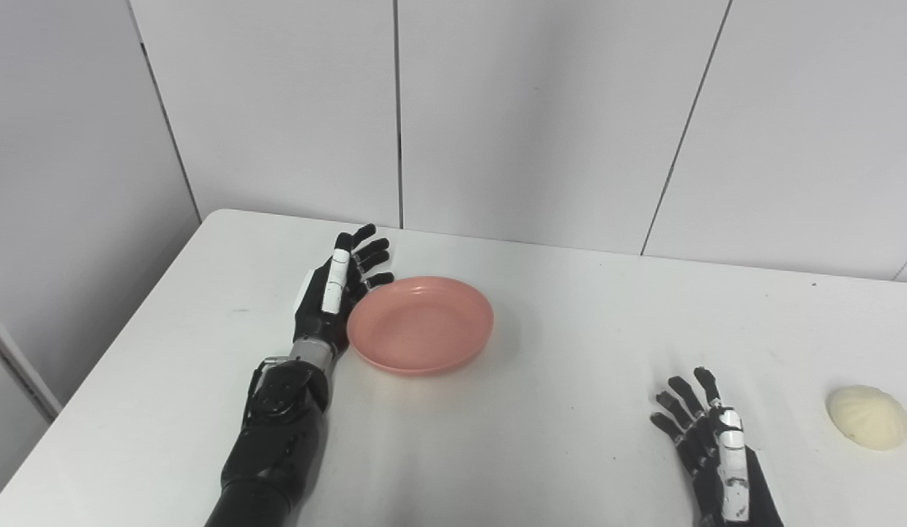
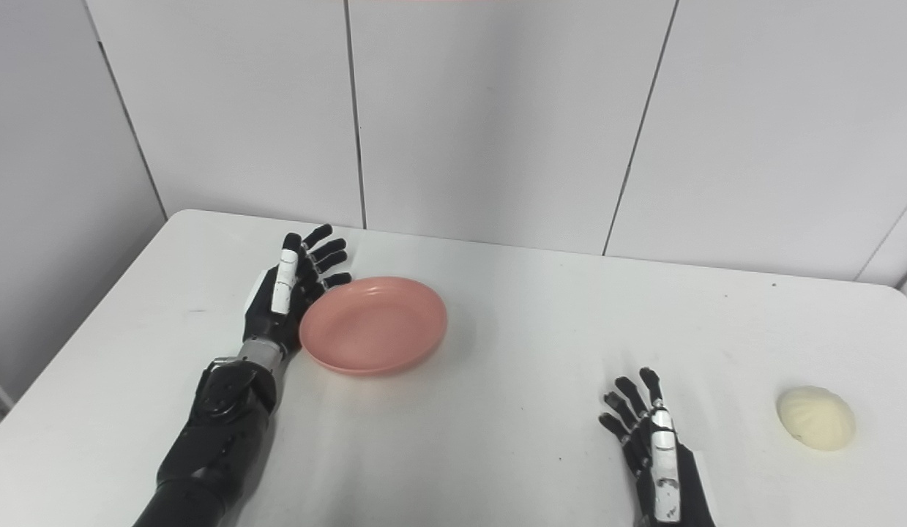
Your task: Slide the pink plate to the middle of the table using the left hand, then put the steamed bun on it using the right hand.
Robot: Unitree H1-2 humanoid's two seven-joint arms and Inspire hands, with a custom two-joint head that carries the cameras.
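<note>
White tabletop [image 1: 555,439] carries one pink plate [image 1: 420,324] and one steamed bun [image 1: 868,416], well apart. Left hand [image 1: 334,293] flanks the plate, fingers spread, empty; right hand [image 1: 709,439] likewise, near the bun.

Nothing here can be read: no lettering, label, brand or number shows on the wall panels, the table, the dish, the bun or either hand.

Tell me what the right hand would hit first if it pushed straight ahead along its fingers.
Probably nothing: the right hand points away over bare table, with the steamed bun off to its right and the pink plate well left.
</note>
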